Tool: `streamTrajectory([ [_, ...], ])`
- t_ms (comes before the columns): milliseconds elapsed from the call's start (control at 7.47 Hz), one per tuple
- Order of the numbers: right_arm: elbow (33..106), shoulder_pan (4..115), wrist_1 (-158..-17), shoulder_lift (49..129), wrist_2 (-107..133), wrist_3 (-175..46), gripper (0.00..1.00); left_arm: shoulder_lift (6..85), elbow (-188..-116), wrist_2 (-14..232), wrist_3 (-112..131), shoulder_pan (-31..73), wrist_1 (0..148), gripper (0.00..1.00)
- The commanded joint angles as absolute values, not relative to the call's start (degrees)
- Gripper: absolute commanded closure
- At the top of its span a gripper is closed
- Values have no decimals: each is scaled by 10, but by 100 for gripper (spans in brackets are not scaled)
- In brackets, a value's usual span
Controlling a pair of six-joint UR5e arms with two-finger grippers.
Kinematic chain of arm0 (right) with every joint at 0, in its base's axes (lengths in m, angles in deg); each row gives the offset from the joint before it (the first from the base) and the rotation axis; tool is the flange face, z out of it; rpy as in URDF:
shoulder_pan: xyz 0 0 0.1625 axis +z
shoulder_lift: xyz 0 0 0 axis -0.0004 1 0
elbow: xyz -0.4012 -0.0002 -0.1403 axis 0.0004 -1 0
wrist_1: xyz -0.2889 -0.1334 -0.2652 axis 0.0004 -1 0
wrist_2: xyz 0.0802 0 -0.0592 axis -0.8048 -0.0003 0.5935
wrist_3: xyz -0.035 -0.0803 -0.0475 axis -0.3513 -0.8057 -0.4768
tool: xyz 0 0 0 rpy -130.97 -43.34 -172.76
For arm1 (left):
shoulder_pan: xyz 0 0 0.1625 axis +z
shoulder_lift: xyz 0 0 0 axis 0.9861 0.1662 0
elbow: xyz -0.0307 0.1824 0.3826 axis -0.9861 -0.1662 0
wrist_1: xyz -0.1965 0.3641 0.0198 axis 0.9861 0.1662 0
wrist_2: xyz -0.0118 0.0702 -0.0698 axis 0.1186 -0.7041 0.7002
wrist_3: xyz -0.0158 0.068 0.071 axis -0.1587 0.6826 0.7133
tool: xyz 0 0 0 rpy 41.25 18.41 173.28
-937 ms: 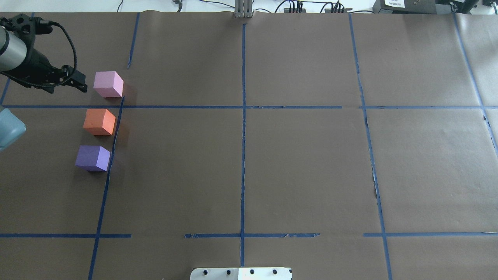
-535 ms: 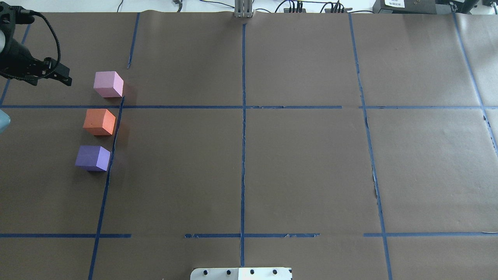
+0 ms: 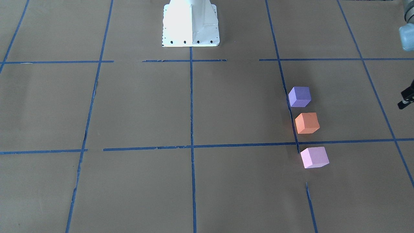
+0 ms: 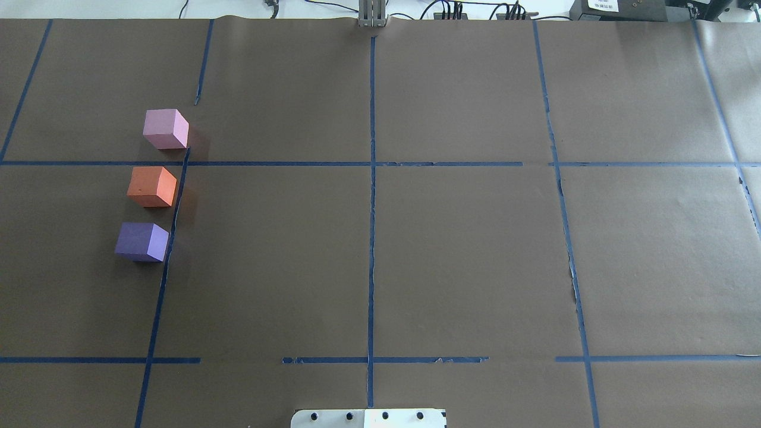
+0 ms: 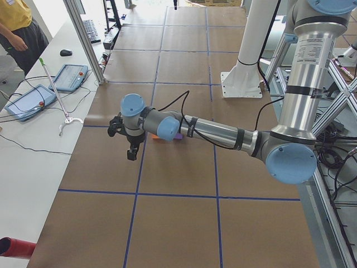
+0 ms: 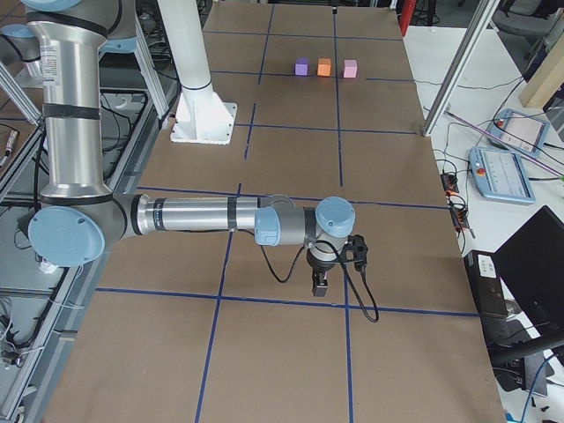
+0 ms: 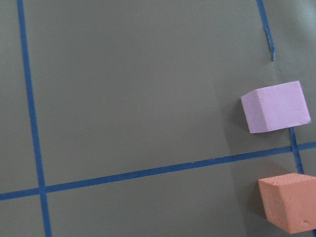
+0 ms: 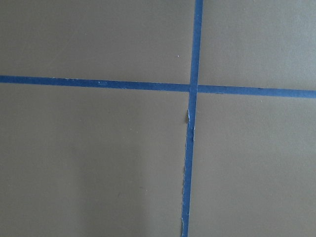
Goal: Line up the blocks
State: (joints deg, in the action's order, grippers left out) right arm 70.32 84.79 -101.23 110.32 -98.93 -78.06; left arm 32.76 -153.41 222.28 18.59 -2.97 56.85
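Observation:
Three blocks stand in a line along a blue tape line at the table's left. In the overhead view the pink block (image 4: 165, 128) is farthest, the orange block (image 4: 151, 186) in the middle, the purple block (image 4: 141, 241) nearest. They also show in the front view as the pink (image 3: 314, 157), orange (image 3: 307, 123) and purple block (image 3: 299, 96). My left gripper (image 5: 132, 151) hangs left of them, apart, with only a dark tip (image 3: 406, 98) at the front view's edge. My right gripper (image 6: 319, 284) hangs over bare paper far to the right. I cannot tell whether either is open or shut.
Brown paper with a grid of blue tape (image 4: 371, 178) covers the table. The white robot base (image 3: 190, 22) stands at the near middle edge. The side tables hold pendants (image 5: 61, 78) and cables. A person (image 5: 19, 25) stands at the far left end.
My left arm has drawn back to the left and left the overhead view. The three blocks have not moved.

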Motion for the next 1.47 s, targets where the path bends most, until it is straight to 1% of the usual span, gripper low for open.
streamTrajectory([
  [0, 703, 848, -1012, 1103, -989, -781, 0, 319, -1477, 2224, 288, -105, 549, 1],
  [134, 703, 848, -1012, 1103, -989, -781, 0, 319, -1464, 2224, 290, -125, 538, 1],
  [402, 703, 848, -1012, 1103, -989, -781, 0, 320, -1466, 2224, 290, -126, 481, 1],
  [669, 703, 848, -1012, 1103, -989, -781, 0, 323, -1461, 2226, 284, -125, 465, 0],
  [1071, 703, 848, -1012, 1103, -989, -781, 0, 325, -1477, 2226, 282, -125, 422, 0],
  [1339, 703, 848, -1012, 1103, -989, -781, 0, 324, -1483, 2225, 283, -125, 420, 0],
])
